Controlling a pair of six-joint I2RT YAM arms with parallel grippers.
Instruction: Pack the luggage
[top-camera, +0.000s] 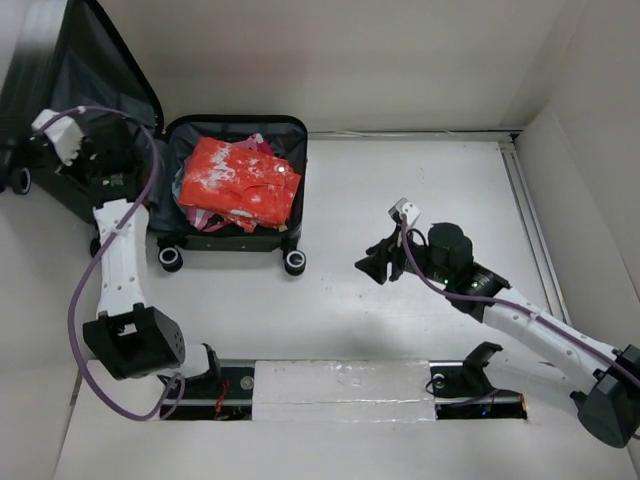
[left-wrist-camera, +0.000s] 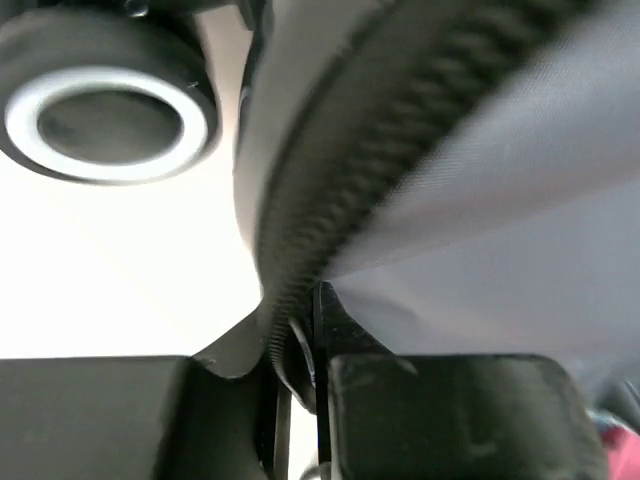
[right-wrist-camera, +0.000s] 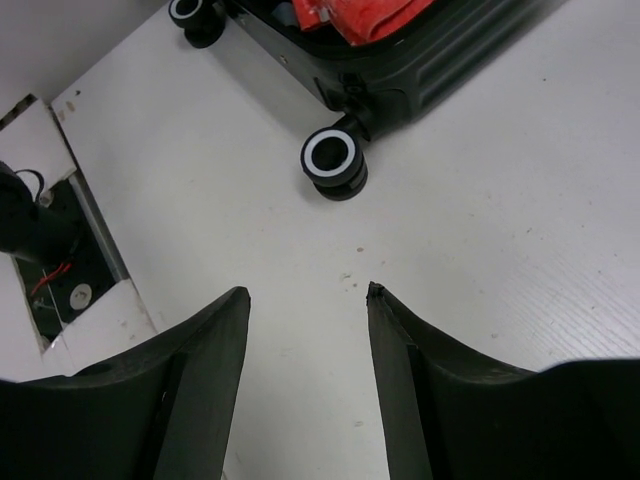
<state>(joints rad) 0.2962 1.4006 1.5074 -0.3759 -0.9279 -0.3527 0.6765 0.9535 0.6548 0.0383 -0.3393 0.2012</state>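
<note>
The luggage (top-camera: 298, 170) lies open at the table's far left, its lid (top-camera: 70, 70) raised and showing dark grey lining. A red, white-flecked bundle (top-camera: 238, 180) fills the lower half. My left gripper (top-camera: 108, 168) is at the lid's lower edge. In the left wrist view it (left-wrist-camera: 305, 335) is shut on the lid's zipper rim (left-wrist-camera: 330, 200), with grey lining (left-wrist-camera: 520, 220) to the right and a caster wheel (left-wrist-camera: 100, 120) at the upper left. My right gripper (top-camera: 372, 262) hovers open over bare table, right of the luggage. Nothing is between its jaws (right-wrist-camera: 307, 292). A wheel (right-wrist-camera: 335, 160) and the red bundle (right-wrist-camera: 360, 15) show beyond them.
White walls close in the table at the back and right. A raised strip (top-camera: 525, 210) runs along the right side. Near the arm bases there is a slot with wiring (top-camera: 200, 390) and a white panel (top-camera: 340, 390).
</note>
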